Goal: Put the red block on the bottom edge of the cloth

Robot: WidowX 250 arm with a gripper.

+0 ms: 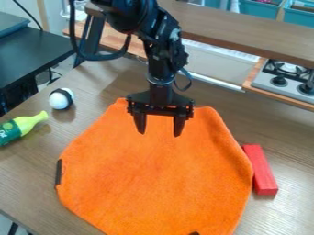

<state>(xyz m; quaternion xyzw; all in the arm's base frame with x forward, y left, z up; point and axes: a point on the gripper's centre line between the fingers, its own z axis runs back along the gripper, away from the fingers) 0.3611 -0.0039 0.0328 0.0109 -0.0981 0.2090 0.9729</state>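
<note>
Placement had yet to happen: the red block (262, 170) lay on the worktop (286, 137), just beside the right side of the orange cloth (156, 176). Grasping, carrying and setting down remained, with the pincer (160, 131) released and empty above the cloth's upper part.

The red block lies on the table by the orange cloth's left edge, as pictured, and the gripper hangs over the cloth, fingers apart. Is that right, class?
The side is wrong: the camera view shows the red block by the orange cloth's right edge. It lies on the table, and the gripper hangs over the cloth, fingers apart.
</note>
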